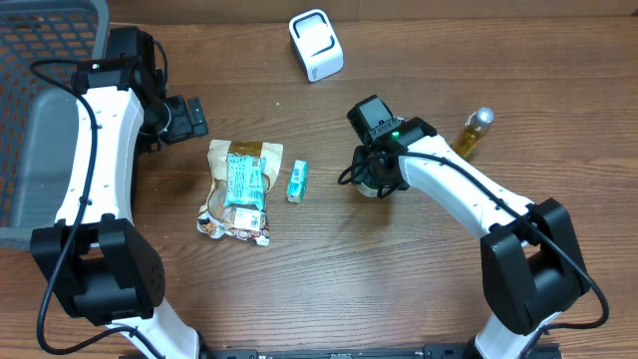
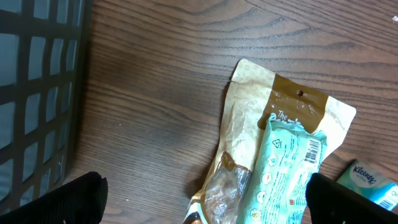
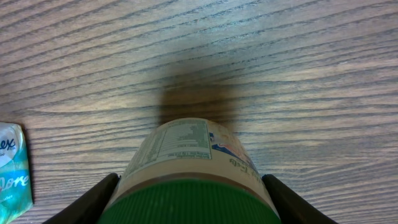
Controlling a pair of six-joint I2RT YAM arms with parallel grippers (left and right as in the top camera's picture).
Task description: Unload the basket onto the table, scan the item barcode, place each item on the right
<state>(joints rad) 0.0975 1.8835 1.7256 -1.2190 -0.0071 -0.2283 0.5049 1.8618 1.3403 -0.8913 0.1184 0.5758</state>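
Observation:
A jar with a green ribbed lid (image 3: 186, 205) and a pale printed label (image 3: 183, 146) sits between the fingers of my right gripper (image 3: 189, 186), which is shut on it just under the lid. In the overhead view the right gripper (image 1: 377, 175) covers most of the jar (image 1: 371, 187), right of the table's middle. A white scanner (image 1: 316, 44) stands at the far edge. My left gripper (image 1: 184, 118) hangs open and holds nothing; in its own view the left gripper (image 2: 205, 193) is over bare table beside a brown snack bag (image 2: 249, 118).
A teal packet (image 1: 245, 179) lies on the snack bag (image 1: 224, 214), with a small tissue pack (image 1: 297, 181) to its right. An amber bottle (image 1: 474, 132) lies behind the right arm. A dark mesh basket (image 1: 40, 110) fills the far left.

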